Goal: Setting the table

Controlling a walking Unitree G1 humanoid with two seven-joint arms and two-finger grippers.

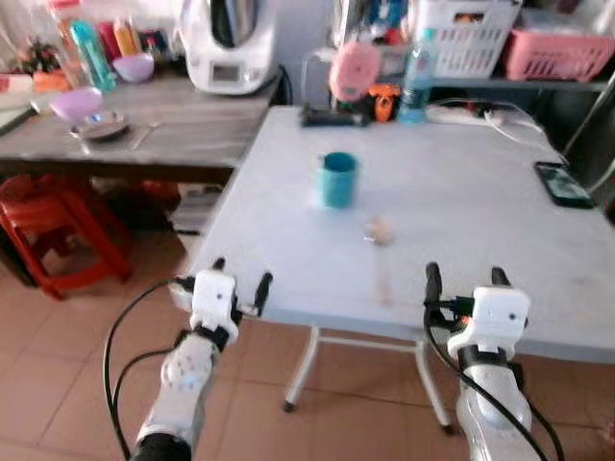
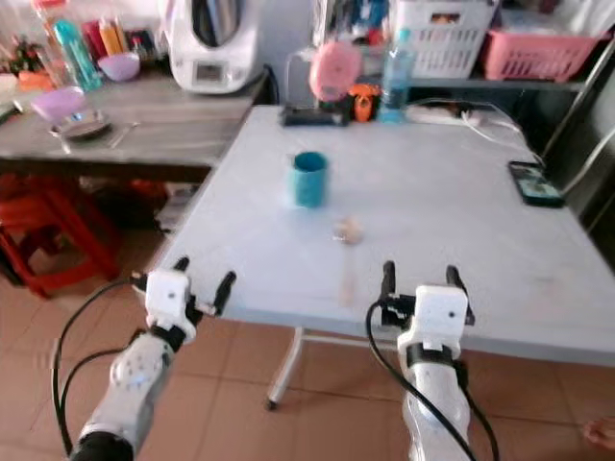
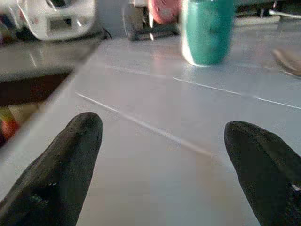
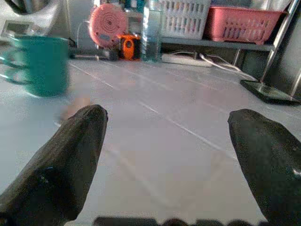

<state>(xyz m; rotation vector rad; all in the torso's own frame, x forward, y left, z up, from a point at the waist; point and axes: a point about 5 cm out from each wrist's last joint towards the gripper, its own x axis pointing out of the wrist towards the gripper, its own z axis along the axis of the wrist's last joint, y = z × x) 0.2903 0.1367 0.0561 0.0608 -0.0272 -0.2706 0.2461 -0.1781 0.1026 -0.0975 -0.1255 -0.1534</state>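
Note:
A teal mug [image 1: 337, 179] stands near the middle of the pale grey table [image 1: 461, 221]. Just in front of it lies a spoon [image 1: 380, 233], bowl end toward the mug. My left gripper [image 1: 239, 273] hovers open at the table's near left corner, nothing between its fingers. My right gripper [image 1: 465, 278] is open over the near edge, to the right of the spoon. The mug [image 3: 207, 29] also appears ahead of the left wrist camera, and the right wrist view has the mug [image 4: 40, 65] to one side with the spoon [image 4: 75, 107] blurred.
A black phone [image 1: 563, 183] lies at the table's right edge. At the far edge stand a pink fan [image 1: 354, 69], a water bottle [image 1: 417, 75] and a power strip. A wooden counter [image 1: 183, 130] on the left carries bowls, bottles and a white appliance [image 1: 231, 43]; red stools [image 1: 58, 226] sit under it.

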